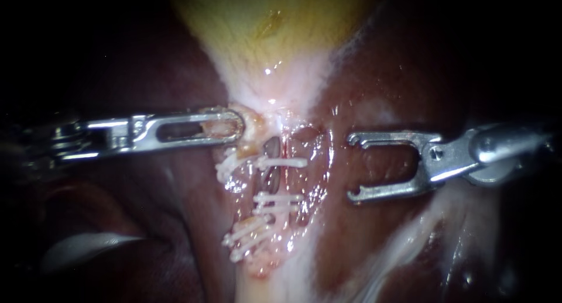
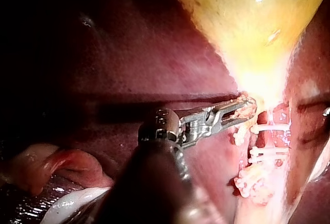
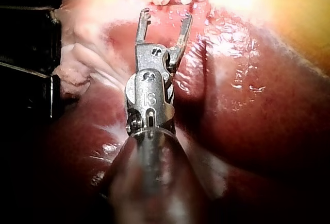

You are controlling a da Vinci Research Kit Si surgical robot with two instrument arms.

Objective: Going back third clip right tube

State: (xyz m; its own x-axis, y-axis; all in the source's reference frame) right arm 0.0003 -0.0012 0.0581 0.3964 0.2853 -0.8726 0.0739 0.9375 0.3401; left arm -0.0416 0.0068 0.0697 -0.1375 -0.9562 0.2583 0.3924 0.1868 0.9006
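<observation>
Clips (image 1: 280, 198) on right tube (image 1: 271, 177) lie just ahead of right instrument's (image 1: 352, 167) end effector, wide open & empty, tube axis crosswise to it; left instrument (image 1: 237, 125), nearer, clamps tissue (image 1: 253, 123).

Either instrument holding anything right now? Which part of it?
Left instrument grips pale tissue at the narrow end of the gallbladder, just above the clips. Right instrument is open, holding nothing.
</observation>
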